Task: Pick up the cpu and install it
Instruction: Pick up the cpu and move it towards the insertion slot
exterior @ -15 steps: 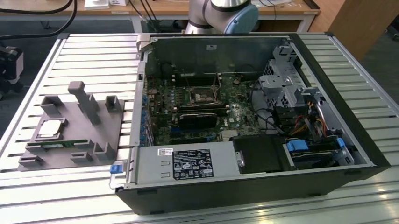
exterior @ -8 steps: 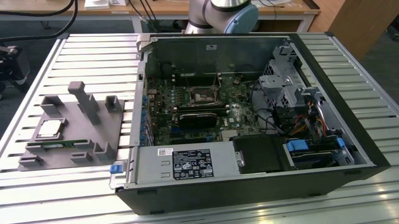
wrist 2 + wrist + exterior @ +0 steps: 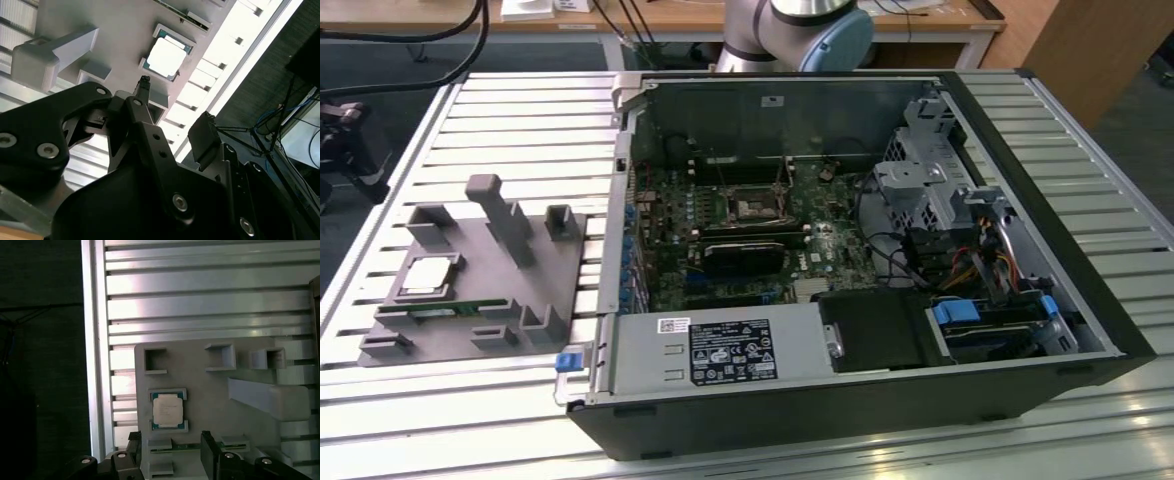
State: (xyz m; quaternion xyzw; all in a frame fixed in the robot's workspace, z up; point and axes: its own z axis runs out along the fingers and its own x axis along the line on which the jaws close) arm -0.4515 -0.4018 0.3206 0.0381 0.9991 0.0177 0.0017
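One slatted aluminium surface (image 3: 520,100) carries one open computer case (image 3: 854,410) at the exterior view's right, its single motherboard (image 3: 720,235) exposed. At that view's left lies one grey holder tray (image 3: 580,270) (several raised posts stand on it). In the first wrist view the end effector (image 3: 170,437) hangs above the tray, its two fingers spread wide and empty. One green memory stick (image 3: 440,310) lies just beside the one cpu (image 3: 427,277), which sits untouched in its tray recess.
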